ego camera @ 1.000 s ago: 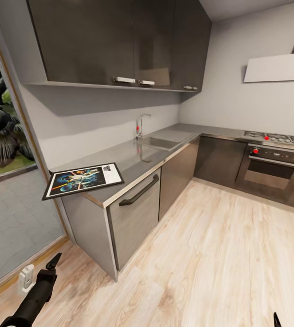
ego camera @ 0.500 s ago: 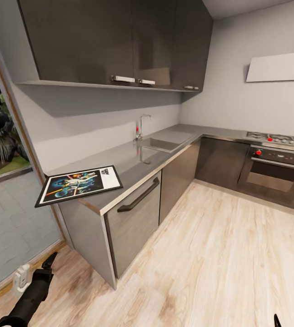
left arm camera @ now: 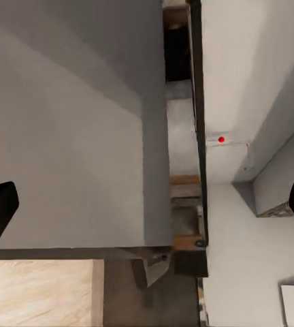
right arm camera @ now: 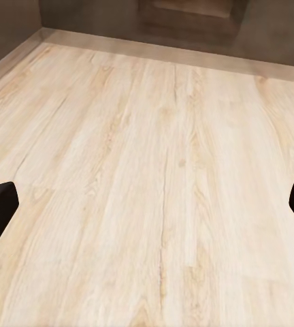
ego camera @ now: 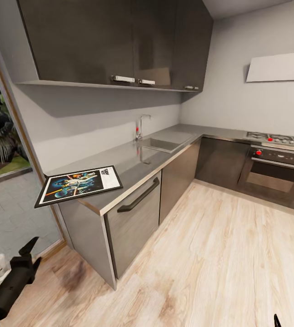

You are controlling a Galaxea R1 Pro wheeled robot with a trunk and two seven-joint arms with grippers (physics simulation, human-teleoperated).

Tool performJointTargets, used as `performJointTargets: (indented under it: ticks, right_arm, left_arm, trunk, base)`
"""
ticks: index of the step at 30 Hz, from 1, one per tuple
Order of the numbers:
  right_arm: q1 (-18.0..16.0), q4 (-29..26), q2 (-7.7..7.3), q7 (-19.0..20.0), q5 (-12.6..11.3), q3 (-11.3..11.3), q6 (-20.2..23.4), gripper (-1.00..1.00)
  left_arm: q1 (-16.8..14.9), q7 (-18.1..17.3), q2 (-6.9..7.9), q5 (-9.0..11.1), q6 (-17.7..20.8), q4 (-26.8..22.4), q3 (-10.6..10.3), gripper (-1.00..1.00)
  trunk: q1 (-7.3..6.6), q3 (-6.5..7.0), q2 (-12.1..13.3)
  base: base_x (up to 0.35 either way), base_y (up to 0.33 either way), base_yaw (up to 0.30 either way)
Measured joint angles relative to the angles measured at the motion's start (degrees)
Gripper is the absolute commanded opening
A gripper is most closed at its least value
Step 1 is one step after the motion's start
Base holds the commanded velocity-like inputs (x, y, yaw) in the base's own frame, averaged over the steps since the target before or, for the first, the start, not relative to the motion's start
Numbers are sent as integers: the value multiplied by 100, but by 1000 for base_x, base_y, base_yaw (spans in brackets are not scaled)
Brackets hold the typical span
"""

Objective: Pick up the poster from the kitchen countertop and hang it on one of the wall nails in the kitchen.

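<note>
The poster [ego camera: 79, 184] lies flat on the near left end of the kitchen countertop [ego camera: 133, 160], with its left corner jutting past the edge. It has a black frame, a white border and colourful figures on dark blue. The grey countertop runs back to a steel sink [ego camera: 158, 144] and tap [ego camera: 140, 126]. My left gripper [ego camera: 31, 254] hangs at about the height of the countertop, left of the poster, well apart from it. Its fingers stand wide apart in the left wrist view [left arm camera: 147, 211], so it is open and empty. My right gripper [right arm camera: 147, 211] is open over bare wooden floor.
A grey dishwasher front with a bar handle [ego camera: 138, 195] sits under the poster's end. An oven [ego camera: 276, 169] and hob [ego camera: 278, 137] stand at the back right. Dark upper cabinets [ego camera: 119, 41] hang over the counter. A glass wall [ego camera: 3, 190] bounds the left side. Wooden floor [ego camera: 219, 254] spreads to the right.
The view first shifted as the camera moved, then held still. My left gripper has swung left and slightly up, away from the cabinet corner. The poster has not moved.
</note>
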Motion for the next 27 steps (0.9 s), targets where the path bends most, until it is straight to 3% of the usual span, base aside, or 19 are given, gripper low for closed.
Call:
performJointTargets:
  ticks: [7, 20, 27]
  right_arm:
    - [0, 7, 0, 0, 5, 5, 0, 100]
    - [0, 78, 0, -8, 9, 15, 0, 100]
    - [0, 78, 0, -6, 11, 15, -1, 100]
  left_arm:
    - [-39, 6, 198, 174, 2, -20, 31, 100]
    - [-48, -52, 262, 186, 14, -98, 33, 100]
    - [-54, -391, 543, 190, 18, -105, 35, 100]
  trunk:
    - [0, 0, 0]
    - [-1, 0, 0]
    - [0, 0, 0]
  base:
    - [0, 0, 0]
    - [79, 0, 0]
    - [23, 0, 0]
